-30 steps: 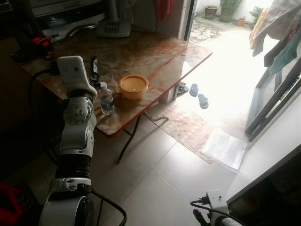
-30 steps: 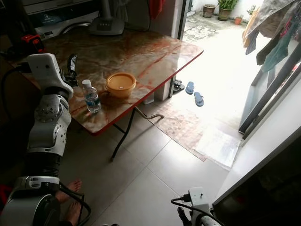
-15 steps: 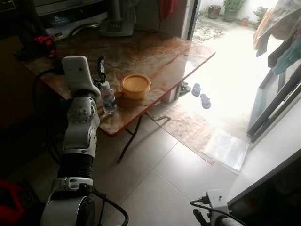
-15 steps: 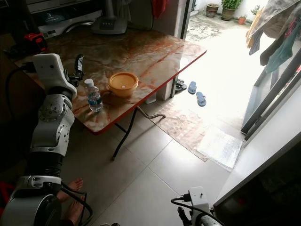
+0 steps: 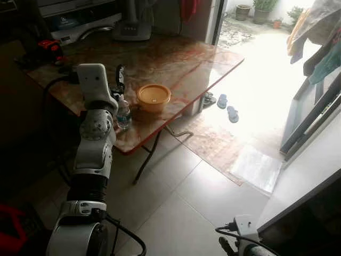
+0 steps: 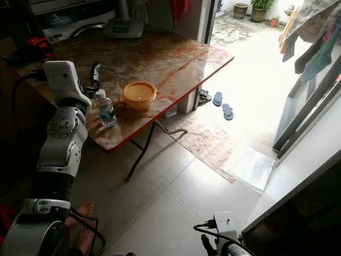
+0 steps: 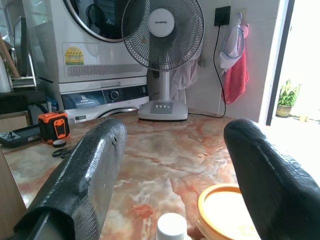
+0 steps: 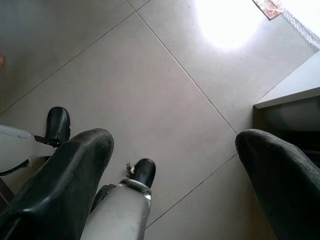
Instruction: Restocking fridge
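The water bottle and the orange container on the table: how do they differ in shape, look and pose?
The water bottle is tall, narrow and clear, with a white cap; the orange container is low, wide and opaque, with a flat lid. The bottle stands nearer the table's front edge, just by the open left claw; the container sits apart from the claw. Both are upright and closed on the marble-patterned table.

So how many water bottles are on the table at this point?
1. A single water bottle stands near the table's front edge, beside the orange lidded bowl. The open left gripper is just above its cap. The left arm may hide others behind it.
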You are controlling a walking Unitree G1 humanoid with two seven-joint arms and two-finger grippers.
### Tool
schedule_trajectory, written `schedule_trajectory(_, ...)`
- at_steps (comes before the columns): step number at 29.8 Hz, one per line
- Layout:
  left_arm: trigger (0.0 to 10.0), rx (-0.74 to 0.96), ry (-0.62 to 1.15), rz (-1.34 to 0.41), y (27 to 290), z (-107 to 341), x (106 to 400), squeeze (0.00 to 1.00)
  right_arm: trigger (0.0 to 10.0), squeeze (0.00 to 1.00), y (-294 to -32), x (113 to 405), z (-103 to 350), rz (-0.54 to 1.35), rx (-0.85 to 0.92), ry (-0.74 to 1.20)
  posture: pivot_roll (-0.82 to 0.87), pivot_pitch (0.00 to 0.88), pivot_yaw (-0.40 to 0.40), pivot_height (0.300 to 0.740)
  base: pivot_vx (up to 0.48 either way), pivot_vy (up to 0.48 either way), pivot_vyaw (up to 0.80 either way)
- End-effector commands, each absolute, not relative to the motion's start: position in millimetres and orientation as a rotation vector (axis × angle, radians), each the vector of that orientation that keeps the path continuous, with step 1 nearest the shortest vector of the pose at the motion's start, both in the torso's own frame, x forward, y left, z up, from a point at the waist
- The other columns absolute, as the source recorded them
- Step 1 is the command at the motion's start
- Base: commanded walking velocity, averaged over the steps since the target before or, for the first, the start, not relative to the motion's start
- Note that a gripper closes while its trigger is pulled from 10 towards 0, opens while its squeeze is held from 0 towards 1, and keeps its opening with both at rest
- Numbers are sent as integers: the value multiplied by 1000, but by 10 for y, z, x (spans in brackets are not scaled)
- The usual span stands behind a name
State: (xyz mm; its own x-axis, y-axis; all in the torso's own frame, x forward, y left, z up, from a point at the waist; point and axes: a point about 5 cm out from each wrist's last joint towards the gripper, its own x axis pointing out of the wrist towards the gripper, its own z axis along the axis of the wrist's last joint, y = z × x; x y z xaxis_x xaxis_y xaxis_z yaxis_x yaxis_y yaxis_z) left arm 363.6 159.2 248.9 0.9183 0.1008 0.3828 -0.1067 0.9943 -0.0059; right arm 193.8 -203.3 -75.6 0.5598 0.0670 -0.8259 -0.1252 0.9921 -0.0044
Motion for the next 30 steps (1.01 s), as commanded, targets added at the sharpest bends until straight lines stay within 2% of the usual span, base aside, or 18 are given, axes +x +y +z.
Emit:
schedule_trajectory(1,10000,7,-395,110,1595,2533,3656,0,10000,0,-2053,1949,-749,113,-67,978,-78,32,-32,740,337,0,0)
schedule_trajectory(6,10000,3,-383,111,1577,2497,3665,0,10000,0,-2072,1931,-756,94,-63,982,-87,24,-29,740,345,0,610)
schedule_trajectory(11,10000,2,-378,104,1568,2483,3678,0,10000,0,-2072,1896,-774,75,-45,984,-101,9,-17,740,346,0,0)
schedule_trajectory(23,10000,21,-379,65,1506,2485,3642,0,10000,0,-2099,1802,-813,88,-52,1009,-86,76,-36,740,307,0,0)
schedule_trajectory(30,10000,28,-416,-7,1366,2636,3603,0,10000,0,-2053,1893,-777,68,-42,970,-97,47,-8,740,35,0,0)
